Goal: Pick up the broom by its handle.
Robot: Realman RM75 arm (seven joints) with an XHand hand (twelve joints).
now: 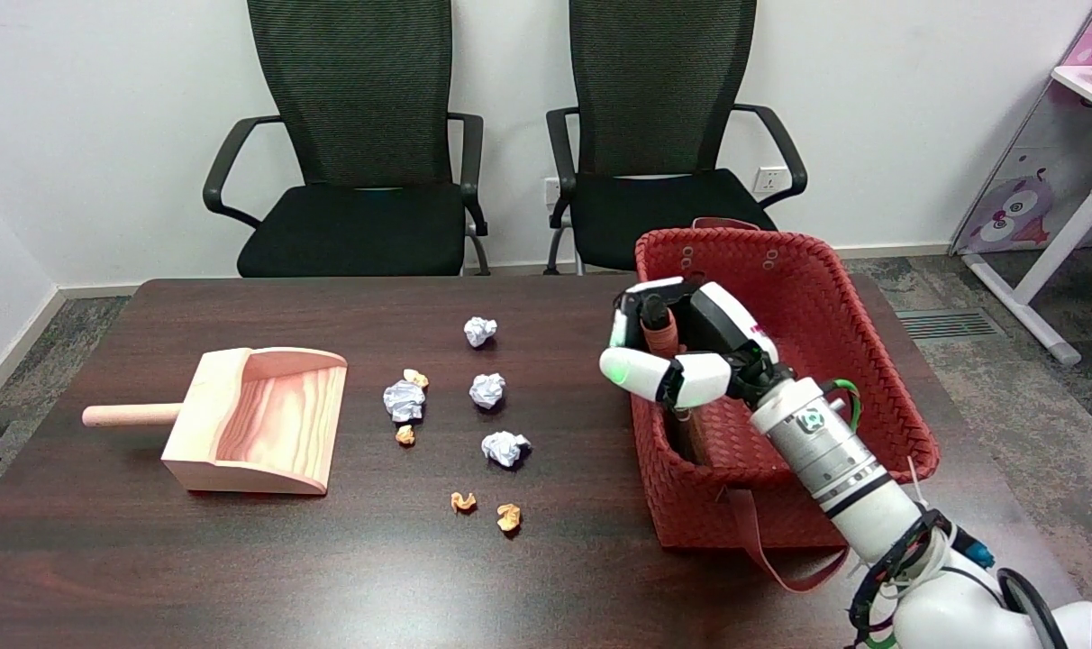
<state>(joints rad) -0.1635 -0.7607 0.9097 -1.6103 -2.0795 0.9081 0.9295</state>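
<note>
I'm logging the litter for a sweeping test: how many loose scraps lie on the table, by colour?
Crumpled white paper balls: 4, the farthest at
Small orange paper scraps: 4, the nearest at
Total: 8, all on the dark wooden table, between the pale wooden dustpan and the red woven basket.

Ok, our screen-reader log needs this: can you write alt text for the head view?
The robot's right hand wraps its fingers around the brown broom handle standing in a red woven basket at the table's right. Left on the dark table lie a wooden dustpan and scattered paper scraps.
</note>
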